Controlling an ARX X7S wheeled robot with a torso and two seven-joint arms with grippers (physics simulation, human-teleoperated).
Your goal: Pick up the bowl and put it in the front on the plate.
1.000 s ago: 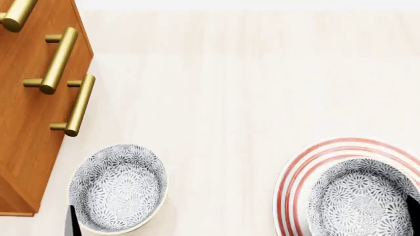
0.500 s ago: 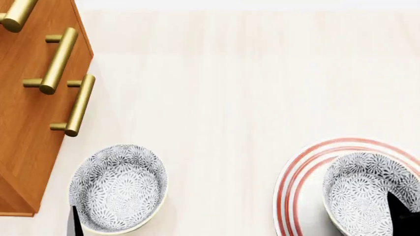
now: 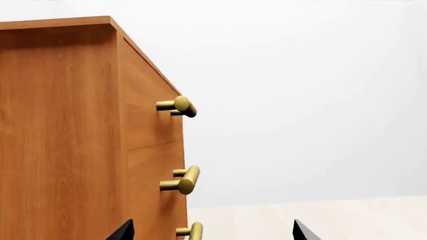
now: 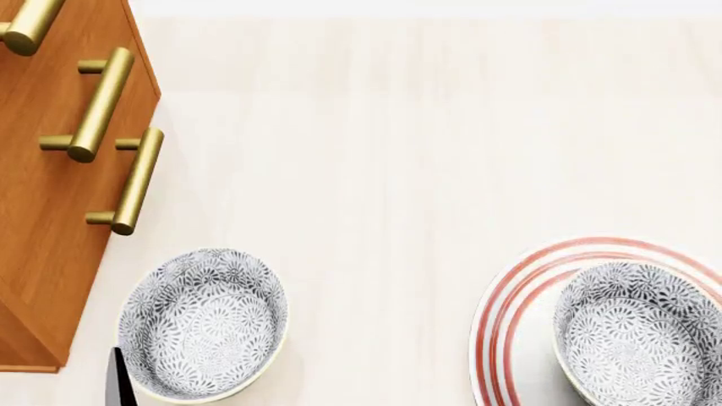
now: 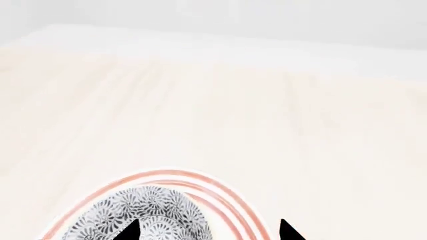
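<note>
A floral grey-blue bowl (image 4: 641, 334) sits upright on the red-ringed white plate (image 4: 505, 315) at the near right of the head view. In the right wrist view the same bowl (image 5: 143, 215) rests on the plate (image 5: 227, 199). My right gripper (image 5: 209, 233) is open just behind it, one fingertip over the bowl's rim, the other past the plate's edge, holding nothing. A second look-alike bowl (image 4: 203, 324) stands at the near left. My left gripper (image 3: 213, 234) is open and empty, and one of its fingers (image 4: 117, 381) shows beside that bowl.
A wooden drawer cabinet (image 4: 51, 194) with brass bar handles (image 4: 101, 103) stands at the left, close to the left bowl and facing my left gripper (image 3: 60, 130). The pale tabletop (image 4: 395, 169) stretches back to a white wall.
My right gripper has let go of the bowl and drawn back out of the head view. The bowl, tilted half a second ago, now sits level on the plate. The left finger shifted slightly.
</note>
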